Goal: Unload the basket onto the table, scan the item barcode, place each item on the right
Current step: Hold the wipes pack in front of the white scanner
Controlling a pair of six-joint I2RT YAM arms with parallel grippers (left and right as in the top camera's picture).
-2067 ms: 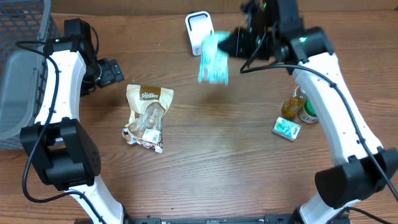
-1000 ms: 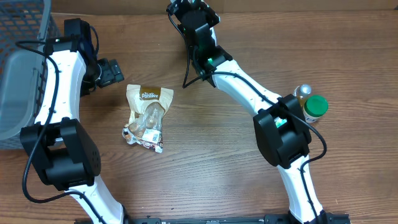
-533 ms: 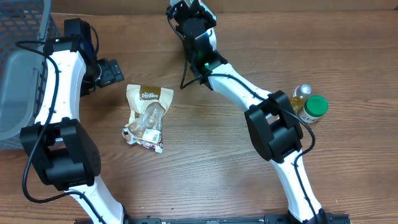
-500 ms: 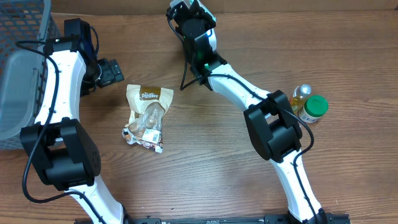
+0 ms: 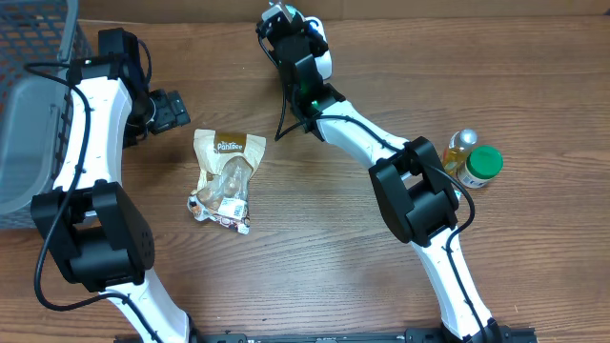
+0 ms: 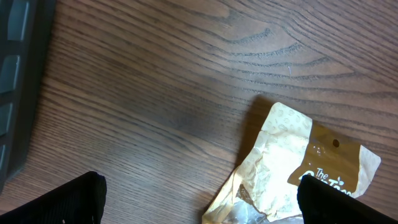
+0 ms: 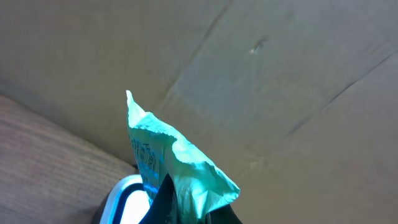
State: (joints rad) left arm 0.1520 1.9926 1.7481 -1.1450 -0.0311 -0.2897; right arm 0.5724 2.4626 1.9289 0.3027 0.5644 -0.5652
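– Teal packet (image 7: 169, 163) up in the air at the far edge of the worktop (image 5: 334, 248), crumpled, one corner pointing upward against the cardboard wall (image 7: 280, 74)!
– Held by what?
– Right fingers (image 7: 160, 204), closed all the way down, pinching the lower end. Firm grip, nothing loose.
– And the scanner?
– White scanner (image 7: 126, 194), glowing bluish, just below and behind the packet in the right wrist view. Touching or merely close, impossible to tell from here. From overhead, mostly hidden under the right arm, packet too.
– Over to the left fingers (image 6: 62, 202), then.
– Spread as wide as can be, holding nothing. Hanging above bare wood, with the top of a tan snack pouch (image 6: 298, 165) showing between the tips in the left wrist view, lying flat on the worktop.
– Touching the pouch?
– No, clear of it, up and to its left in the overhead view, near the grey basket (image 5: 29, 105).
– Anything else worth a call?
– Off to the right, a small bottle (image 5: 459, 148) of yellow liquid and a green-lidded jar (image 5: 483, 164), side by side, well apart from the action.
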